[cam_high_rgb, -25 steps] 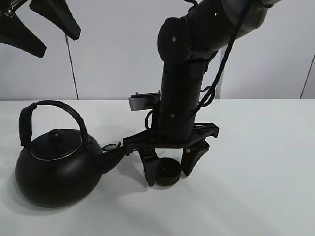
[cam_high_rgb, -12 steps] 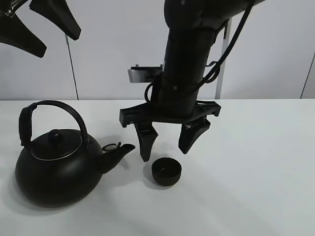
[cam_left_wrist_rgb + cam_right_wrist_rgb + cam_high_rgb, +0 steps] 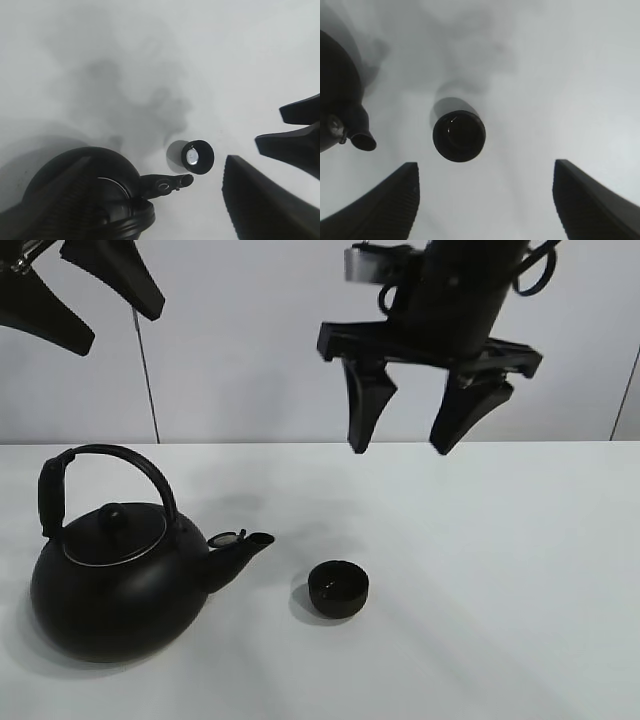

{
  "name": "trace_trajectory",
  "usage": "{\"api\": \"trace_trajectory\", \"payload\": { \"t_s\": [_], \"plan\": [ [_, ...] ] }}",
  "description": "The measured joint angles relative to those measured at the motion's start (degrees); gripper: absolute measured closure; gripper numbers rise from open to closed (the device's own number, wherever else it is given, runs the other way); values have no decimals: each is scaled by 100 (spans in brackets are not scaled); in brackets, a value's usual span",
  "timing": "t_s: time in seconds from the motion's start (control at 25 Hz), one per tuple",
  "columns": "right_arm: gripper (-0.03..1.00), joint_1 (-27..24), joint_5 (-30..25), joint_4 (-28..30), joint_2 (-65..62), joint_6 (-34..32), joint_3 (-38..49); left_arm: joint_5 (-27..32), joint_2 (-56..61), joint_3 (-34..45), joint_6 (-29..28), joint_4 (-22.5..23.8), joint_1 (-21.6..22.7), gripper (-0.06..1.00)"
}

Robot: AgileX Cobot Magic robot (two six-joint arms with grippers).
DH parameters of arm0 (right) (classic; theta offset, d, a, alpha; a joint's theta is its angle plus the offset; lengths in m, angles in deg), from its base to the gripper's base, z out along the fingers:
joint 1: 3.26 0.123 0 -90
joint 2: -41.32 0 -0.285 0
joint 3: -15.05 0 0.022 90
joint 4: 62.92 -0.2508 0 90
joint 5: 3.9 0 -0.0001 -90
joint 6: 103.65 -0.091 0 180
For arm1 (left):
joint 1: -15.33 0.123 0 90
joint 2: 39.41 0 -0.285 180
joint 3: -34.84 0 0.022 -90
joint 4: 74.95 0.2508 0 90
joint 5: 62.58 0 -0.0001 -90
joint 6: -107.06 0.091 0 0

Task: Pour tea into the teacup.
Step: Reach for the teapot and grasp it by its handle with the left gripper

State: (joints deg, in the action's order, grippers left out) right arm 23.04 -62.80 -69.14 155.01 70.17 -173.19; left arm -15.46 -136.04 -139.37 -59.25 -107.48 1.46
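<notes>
**Item 1, teacup** (image 3: pixel 338 589). Small, round, matte black, no handle. It stood upright on the white table (image 3: pixel 520 570), mouth up, just beside the tip of the kettle's spout (image 3: pixel 240 548) but not touching it. The inside looked dry, though a small glint in the left wrist view left that uncertain. Judged light, rigid and breakable, and easy to nudge or tip. It needed no grasp where it sat. If it had to be moved, a grip across the rim from above would suit.

**Item 2, kettle** (image 3: pixel 115 580). Large, round and black, with a knobbed lid and an arched handle (image 3: pixel 110 455) standing up over the body. It rested on the table to the cup's left, spout pointing towards the cup. Judged heavy and stiff, more so if filled. The top of the handle arch was the natural place to take hold. The lid might shift on a steep tilt.

**Item 3, left gripper** (image 3: pixel 118 332). High above the kettle, jaws spread, holding nothing.

**Item 4, right gripper** (image 3: pixel 399 449). High above the table behind the cup, jaws wide apart and empty, well clear of cup and kettle.

**Status.** Pouring not begun; kettle ungrasped.
</notes>
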Motion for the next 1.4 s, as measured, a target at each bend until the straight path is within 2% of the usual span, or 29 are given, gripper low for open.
{"api": "trace_trajectory", "payload": {
  "t_s": [0.16, 0.52, 1.4],
  "plan": [
    [45, -287, -279, 0, -461, 87, 18, -1, 0, 0, 0, 0, 0, 43],
    [45, -825, -305, -7, -1140, 330, 782, -1, 0, 0, 0, 0, 0, 43],
    [45, -889, -311, -137, -1368, 403, 939, -42, 0, 0, 0, 0, 0, 43]
  ]
}}
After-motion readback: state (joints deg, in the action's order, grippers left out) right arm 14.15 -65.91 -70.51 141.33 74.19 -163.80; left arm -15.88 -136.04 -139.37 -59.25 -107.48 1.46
